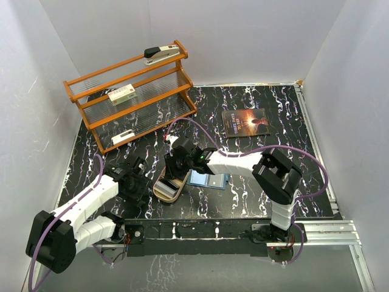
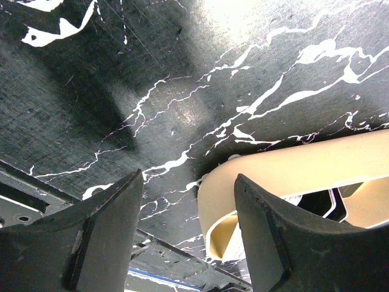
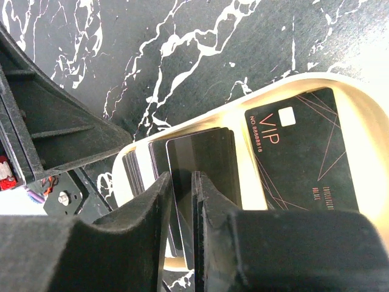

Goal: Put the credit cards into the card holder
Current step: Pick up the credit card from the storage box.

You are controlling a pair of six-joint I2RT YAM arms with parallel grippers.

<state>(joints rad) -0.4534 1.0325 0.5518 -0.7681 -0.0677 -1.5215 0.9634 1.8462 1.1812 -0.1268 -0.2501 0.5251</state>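
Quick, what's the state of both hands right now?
Left hand: open, empty, beside the wooden tray.
Right hand: part open at a black card in the tray.

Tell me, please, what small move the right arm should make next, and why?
Probably close the gripper, then lift straight up a little. The right gripper appears still part open at the edge of a black card in the tan tray; lifting would free it from the other cards before carrying it to the blue card holder.
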